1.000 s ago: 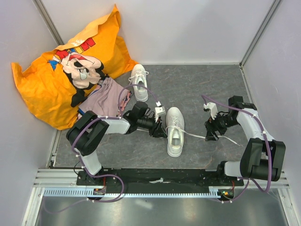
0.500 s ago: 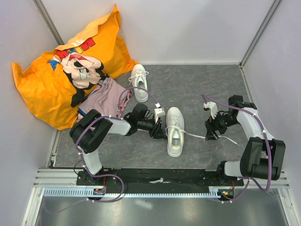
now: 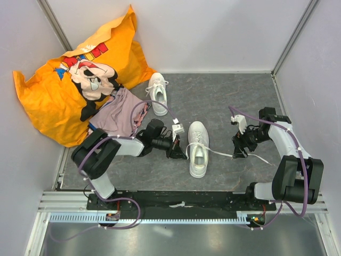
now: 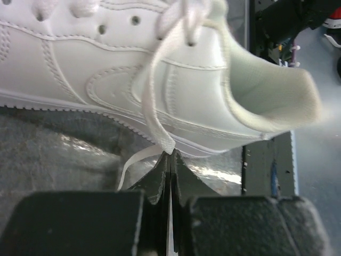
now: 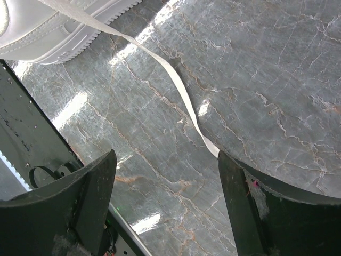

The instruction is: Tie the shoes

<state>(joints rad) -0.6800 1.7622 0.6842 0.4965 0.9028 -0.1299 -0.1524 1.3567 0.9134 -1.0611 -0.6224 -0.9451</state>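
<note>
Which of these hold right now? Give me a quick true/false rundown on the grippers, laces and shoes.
1. The left gripper is shut on a lace of the near shoe. True.
2. The right gripper is clamped on the loose lace. False: its jaws stand wide open, and the loose lace lies unheld on the table between the fingers.
3. The two shoes stand side by side, touching. False: the far shoe sits well apart, up by the orange cushion.
4. The loose lace trails from the near shoe across the table toward the right gripper. True.
</note>
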